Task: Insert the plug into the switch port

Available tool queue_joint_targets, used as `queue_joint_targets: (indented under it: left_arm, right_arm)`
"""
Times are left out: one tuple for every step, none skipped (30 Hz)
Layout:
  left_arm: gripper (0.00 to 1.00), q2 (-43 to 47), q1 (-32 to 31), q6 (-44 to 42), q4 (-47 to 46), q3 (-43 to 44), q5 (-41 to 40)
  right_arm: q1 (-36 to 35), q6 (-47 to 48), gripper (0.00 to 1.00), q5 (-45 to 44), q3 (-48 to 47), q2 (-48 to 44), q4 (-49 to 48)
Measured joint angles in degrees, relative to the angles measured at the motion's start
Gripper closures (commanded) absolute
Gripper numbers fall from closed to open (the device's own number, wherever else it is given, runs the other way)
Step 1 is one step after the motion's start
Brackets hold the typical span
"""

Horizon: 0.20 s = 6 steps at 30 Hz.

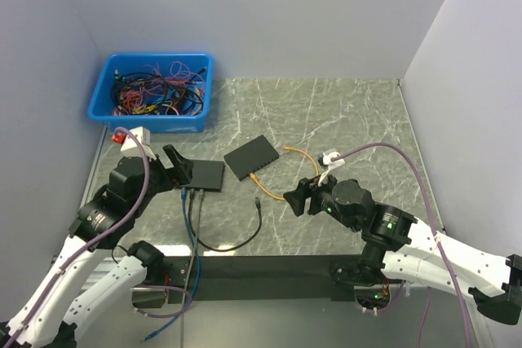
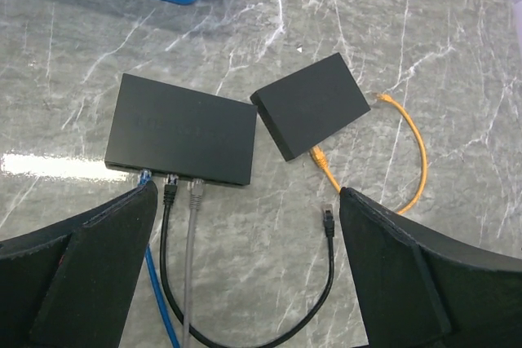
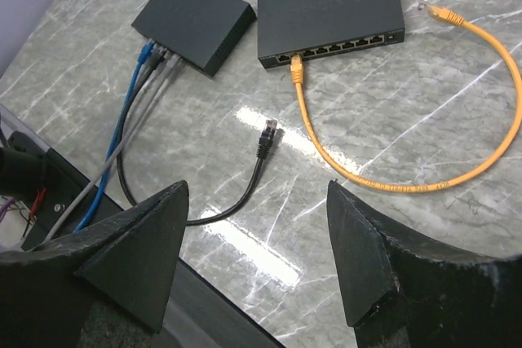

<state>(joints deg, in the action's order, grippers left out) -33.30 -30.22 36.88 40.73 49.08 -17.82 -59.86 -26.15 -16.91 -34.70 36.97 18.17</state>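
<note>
A grey marbled table (image 1: pixel 342 112) is seen, with a blue bin (image 1: pixel 151 122) of tangled cables set at its far left corner. The left gripper (image 2: pixel 249 193) is held over the table with its jaws spread wide, and nothing is gripped between them. The right gripper (image 3: pixel 257 189) is likewise parted and empty.

Two flat black boxes are laid mid-table. The left switch (image 2: pixel 183 128) is set square, and the right switch (image 3: pixel 330 10) is turned askew just beside it; whether their corners touch cannot be told.

A blue cable (image 3: pixel 122 120), a black cable (image 2: pixel 269 336) and a grey cable (image 2: pixel 189 266) are plugged side by side into the near face of the left switch. An orange cable (image 3: pixel 408 185) is plugged into a port near the left end of the right switch's row, and its other end is left loose by that switch's right corner.

The free black plug (image 3: pixel 267 138) is found at the end of the looping black cable, on bare table in front of the right switch's ports and apart from them. In the right wrist view it is placed ahead of the fingertips, roughly centred on the gap. In the left wrist view it is just inside the right-hand finger's tip. It is touched by neither gripper.
</note>
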Motion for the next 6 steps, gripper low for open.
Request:
queue_joint_targets:
  left_arm:
    - [0.01,-0.2,0.0,0.0,0.0,0.0,0.0]
    - [0.01,-0.4,0.0,0.0,0.0,0.0,0.0]
    - [0.01,-0.6,0.0,0.0,0.0,0.0,0.0]
    - [0.01,-0.6,-0.1,0.0,0.0,0.0,0.0]
    - [0.01,-0.7,-0.2,0.0,0.0,0.0,0.0]
    - [0.01,-0.7,-0.2,0.0,0.0,0.0,0.0]
  right_arm:
    - [0.0,0.0,0.26,0.0,0.0,0.1,0.0]
    - [0.0,0.0,0.27,0.0,0.0,0.2,0.0]
    - [0.0,0.0,0.27,0.0,0.0,0.2,0.0]
    - [0.0,0.0,0.28,0.0,0.0,0.2,0.0]
    - [0.0,0.0,0.28,0.1,0.0,0.2,-0.1]
    - [0.0,0.1,0.28,0.1,0.0,0.1,-0.1]
